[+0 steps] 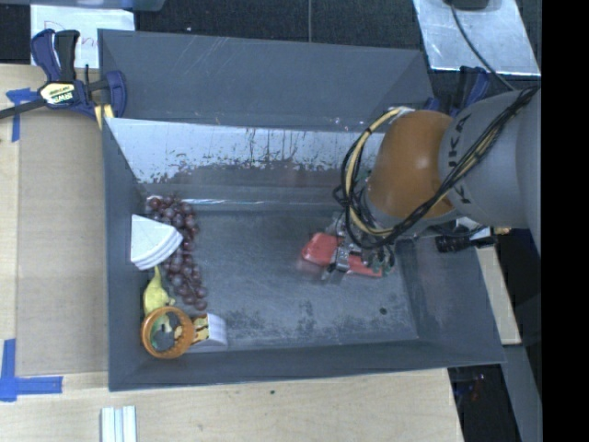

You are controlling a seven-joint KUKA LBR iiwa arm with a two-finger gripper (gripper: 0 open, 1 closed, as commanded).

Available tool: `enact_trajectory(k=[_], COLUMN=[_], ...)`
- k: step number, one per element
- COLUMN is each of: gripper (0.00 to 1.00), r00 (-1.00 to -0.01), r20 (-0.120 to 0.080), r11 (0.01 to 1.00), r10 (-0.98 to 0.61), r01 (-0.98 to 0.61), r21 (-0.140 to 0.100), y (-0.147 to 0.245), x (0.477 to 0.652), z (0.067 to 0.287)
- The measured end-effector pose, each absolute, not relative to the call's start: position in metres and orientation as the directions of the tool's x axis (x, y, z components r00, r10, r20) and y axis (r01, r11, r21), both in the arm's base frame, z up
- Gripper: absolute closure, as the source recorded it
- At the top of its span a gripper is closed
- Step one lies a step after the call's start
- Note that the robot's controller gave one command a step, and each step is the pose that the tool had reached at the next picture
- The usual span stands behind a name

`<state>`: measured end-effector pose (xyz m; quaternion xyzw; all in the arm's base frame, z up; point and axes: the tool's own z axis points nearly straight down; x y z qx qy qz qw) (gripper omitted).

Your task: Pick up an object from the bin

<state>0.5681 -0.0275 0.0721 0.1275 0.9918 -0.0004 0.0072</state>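
My gripper point(348, 261) is low in the right half of the bin, just under the arm's orange cover. Its red parts show on both sides of its grey middle. I cannot make out whether anything is held.
Along the bin's left wall lies a heap: a bunch of dark purple grapes point(182, 247), a white fan-shaped piece point(152, 241), a yellow thing point(155, 295), and an orange round thing point(167, 331) with a white tag point(213, 330). The arm and its cables cover the bin's right side.
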Motion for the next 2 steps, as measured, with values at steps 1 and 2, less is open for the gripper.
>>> enact_trajectory(k=[1,2], gripper=[1.00,1.00], r00=[-0.963,-0.968], r20=[-0.004,-0.008], r11=[0.963,0.968], r10=[0.270,0.249], r01=[0.270,0.249], r21=[-0.001,0.000], y=[-0.027,-0.010], x=[0.550,0.561], z=[0.128,0.204])
